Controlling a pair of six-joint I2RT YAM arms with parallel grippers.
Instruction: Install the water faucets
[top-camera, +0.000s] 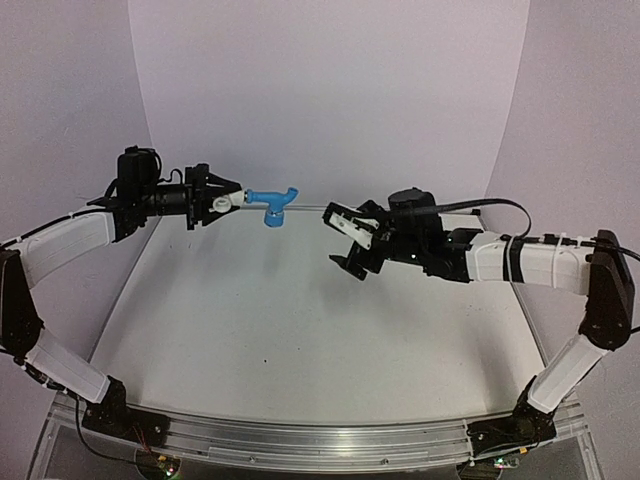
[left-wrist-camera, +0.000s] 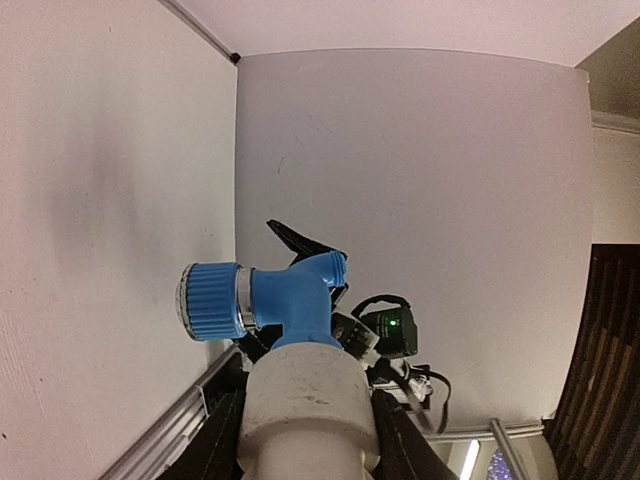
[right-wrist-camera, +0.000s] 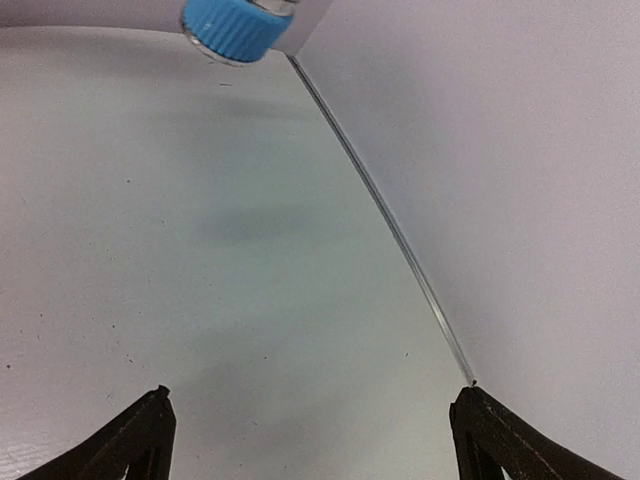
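My left gripper (top-camera: 222, 200) is shut on the white fitting (top-camera: 232, 199) and holds it in the air at the back left. The light-blue tap body (top-camera: 270, 201) sticks out of the fitting to the right, its ribbed cap pointing down. In the left wrist view the white fitting (left-wrist-camera: 305, 400) fills the gap between my fingers, with the blue tap (left-wrist-camera: 285, 300) on its far end. My right gripper (top-camera: 345, 240) is open and empty, to the right of the tap and apart from it. The right wrist view shows only the tap's blue cap (right-wrist-camera: 238, 25) at the top edge.
The white table (top-camera: 300, 320) lies below both grippers. White walls (top-camera: 330, 90) close in the back and sides. The metal rail (top-camera: 320, 440) with both arm bases runs along the near edge.
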